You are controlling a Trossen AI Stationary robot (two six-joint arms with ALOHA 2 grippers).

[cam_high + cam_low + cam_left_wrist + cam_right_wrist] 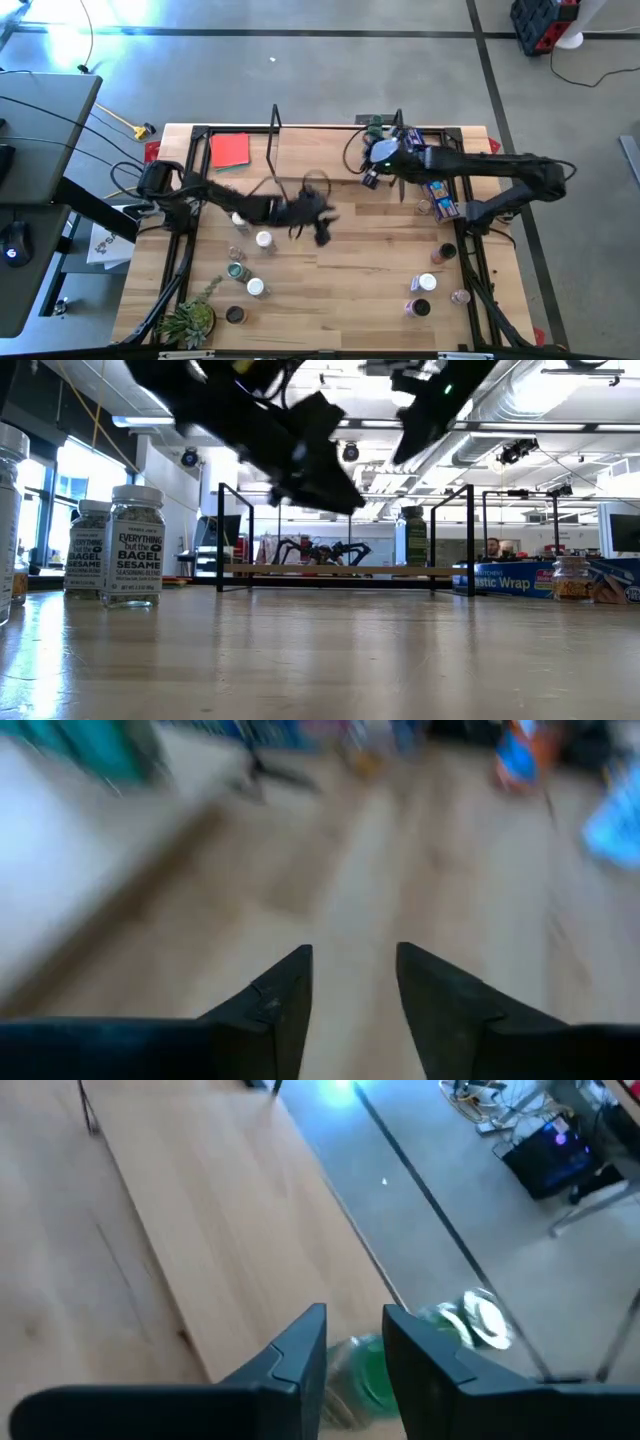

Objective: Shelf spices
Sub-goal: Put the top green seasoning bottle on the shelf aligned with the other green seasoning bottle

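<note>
- The right gripper (372,150) hangs over the far edge of the table (330,270), at the right end of the shelf (340,571). In the right wrist view its fingers (300,1355) stand narrowly apart with nothing between them; a green-topped jar (372,1370) shows below them, past their tips.
- That jar (373,125) stands on the shelf board near the right wire upright (399,120). By the look of it, the gripper has no hold on it, and it sits where the task wants it.
- The left gripper (318,222) hovers above mid-table. Its fingers (280,995) are parted and empty, bare wood below; it looks to be travelling between the jars and the shelf.
- The remaining spices wait on the near half of the table: a cluster on the left (248,262) beside the small plant (190,322), another on the right (430,285).
- In the low view, two bagel-seasoning jars (132,545) stand close at the left.
- A long blue box (438,195) lies under the right arm, and a red card (230,150) lies at the far left.
- The two uprights and the crossing arms narrow the way to the shelf; the left arm would need to stay clear of the right one.
</note>
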